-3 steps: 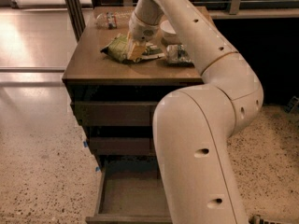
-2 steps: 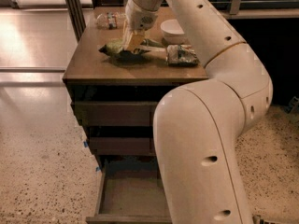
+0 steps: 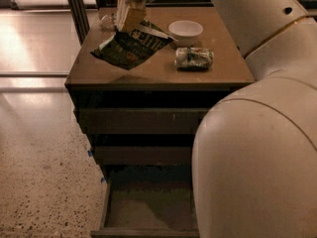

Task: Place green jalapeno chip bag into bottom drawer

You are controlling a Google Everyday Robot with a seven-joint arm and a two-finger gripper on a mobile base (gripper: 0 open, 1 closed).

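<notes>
The green jalapeno chip bag (image 3: 131,46) hangs from my gripper (image 3: 130,18), lifted off the cabinet top and tilted, its lower corner toward the left edge. The gripper is shut on the bag's upper edge, near the back left of the cabinet top. The bottom drawer (image 3: 148,209) is pulled open below, its brown floor empty; my arm hides its right part. The two drawers above it are closed.
A white bowl (image 3: 185,32) and a greenish-white can on its side sit on the cabinet top (image 3: 163,71). A clear plastic bottle (image 3: 107,22) lies at the back left. My large arm (image 3: 257,148) fills the right side. Speckled floor lies to the left.
The gripper has risen with the chip bag, lifting it off the cabinet top. The camera view has not shifted.
</notes>
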